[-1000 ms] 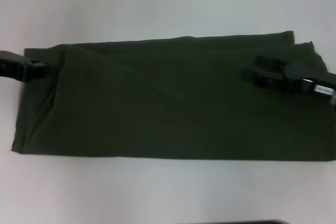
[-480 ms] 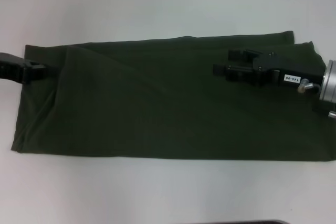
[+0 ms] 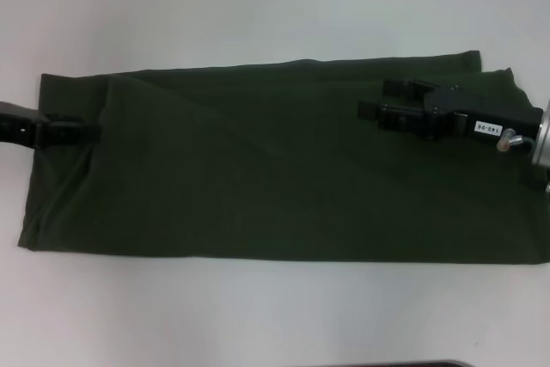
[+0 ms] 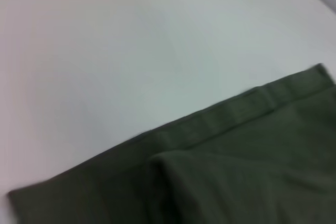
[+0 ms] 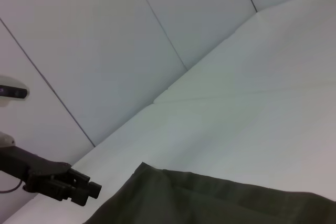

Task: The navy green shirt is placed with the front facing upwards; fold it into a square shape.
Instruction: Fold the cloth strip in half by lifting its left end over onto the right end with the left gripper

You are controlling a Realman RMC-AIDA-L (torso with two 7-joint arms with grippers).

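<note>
Navy green shirt (image 3: 258, 169) folded lengthwise, left gripper (image 3: 86, 132) at its left edge, right gripper (image 3: 378, 102) apart above it

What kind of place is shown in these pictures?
Probably a lab or test room for a robot, not a home. A plain white table holds only the navy green shirt, bare white panelled walls stand behind, and two black tools work: left tool, right tool.

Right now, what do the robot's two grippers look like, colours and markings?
Both are black. The right gripper has a blocky black body with a small white printed label, joined to a silver metal wrist cylinder. The left gripper is a slim, plain black piece with no visible markings.
</note>
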